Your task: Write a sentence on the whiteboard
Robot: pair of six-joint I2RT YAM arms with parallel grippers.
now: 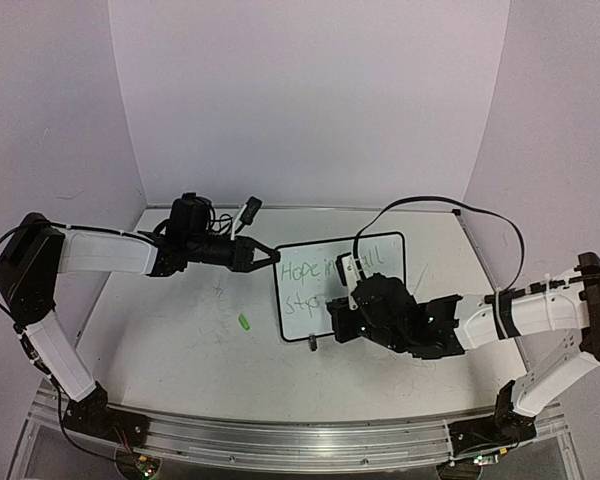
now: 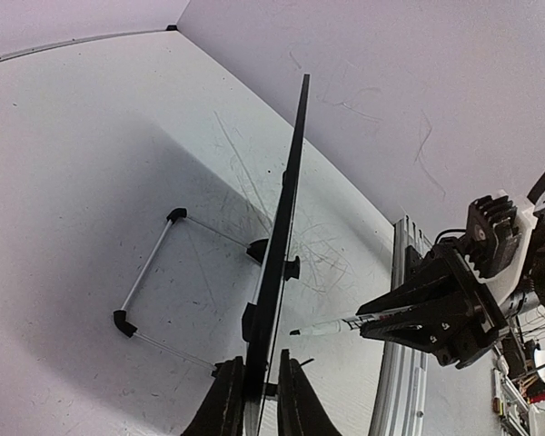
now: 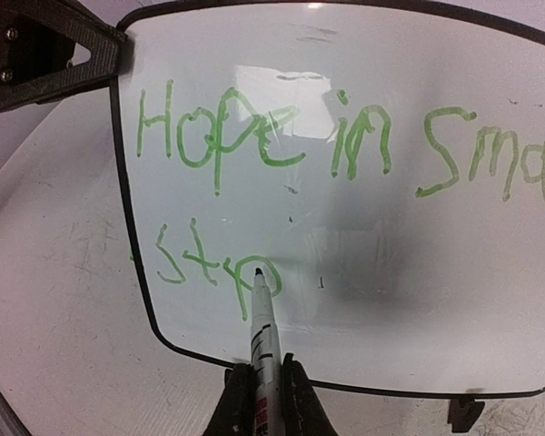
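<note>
**Right claw (image 3: 259, 400) pins marker (image 3: 263, 336) to the whiteboard's (image 3: 391, 354) lower line**

Nearest the right wrist camera, two dark fingers press together on the white barrel of the marker, which points up and away from them. Its dark tip touches the glossy white face at the last green stroke of the second line. The sentence (image 3: 282, 136) so far reads "Hope in sma…" across the top, running out of that view at the right, with "stp" beneath it. The claw sits low and in front of the board, just left of the middle of the bottom frame.

From above, the whiteboard stands upright on the table (image 1: 170, 350), between the two arms.

The left claw (image 2: 259, 363) is at the board's upper left corner. Its wrist camera sees the black frame edge-on, running up between the two fingers, one close on each side. Whether they squeeze the frame or merely flank it cannot be told.

A small green piece (image 1: 244, 322) lies on the table left of the board, apart from both claws.
</note>
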